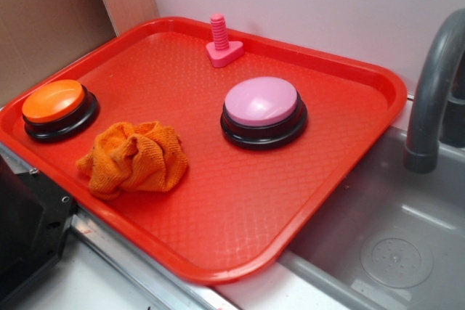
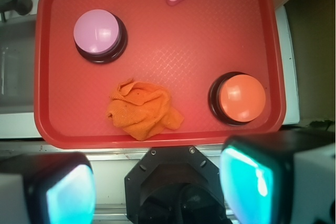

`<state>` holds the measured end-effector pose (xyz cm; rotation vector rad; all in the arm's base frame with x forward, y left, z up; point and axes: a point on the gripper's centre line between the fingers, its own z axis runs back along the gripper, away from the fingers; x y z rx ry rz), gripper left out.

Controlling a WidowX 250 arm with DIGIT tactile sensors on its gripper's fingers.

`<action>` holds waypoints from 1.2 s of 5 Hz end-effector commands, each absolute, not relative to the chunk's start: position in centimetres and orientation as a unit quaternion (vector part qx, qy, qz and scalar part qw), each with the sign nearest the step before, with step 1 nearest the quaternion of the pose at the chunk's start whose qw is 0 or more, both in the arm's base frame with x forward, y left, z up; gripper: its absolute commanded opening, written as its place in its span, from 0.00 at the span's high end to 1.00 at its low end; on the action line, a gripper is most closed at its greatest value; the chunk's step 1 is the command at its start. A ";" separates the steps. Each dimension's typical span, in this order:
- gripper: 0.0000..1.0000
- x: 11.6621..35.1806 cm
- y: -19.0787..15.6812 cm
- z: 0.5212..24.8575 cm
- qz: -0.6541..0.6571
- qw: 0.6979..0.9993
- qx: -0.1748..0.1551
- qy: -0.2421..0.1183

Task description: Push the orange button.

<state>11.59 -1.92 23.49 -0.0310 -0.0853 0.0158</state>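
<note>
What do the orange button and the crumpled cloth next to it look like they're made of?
Orange button: likely hard plastic, a smooth dome with a soft sheen on a black ring base. Orange cloth: looks like knitted fabric, matte, with a visible weave and soft folds.
</note>
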 end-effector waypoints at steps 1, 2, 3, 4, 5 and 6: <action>0.00 11.6 -1.9 23.5 0.008 0.999 -0.015 -0.043; 0.00 12.9 3.1 18.5 0.049 0.997 -0.036 0.036; 0.00 13.1 8.2 13.5 0.090 0.994 -0.034 0.042; 0.00 9.7 13.3 9.8 0.186 0.982 -0.028 0.036; 0.00 10.1 14.6 7.9 0.224 0.974 -0.023 0.011; 0.00 12.1 13.3 7.0 0.202 0.979 0.001 0.006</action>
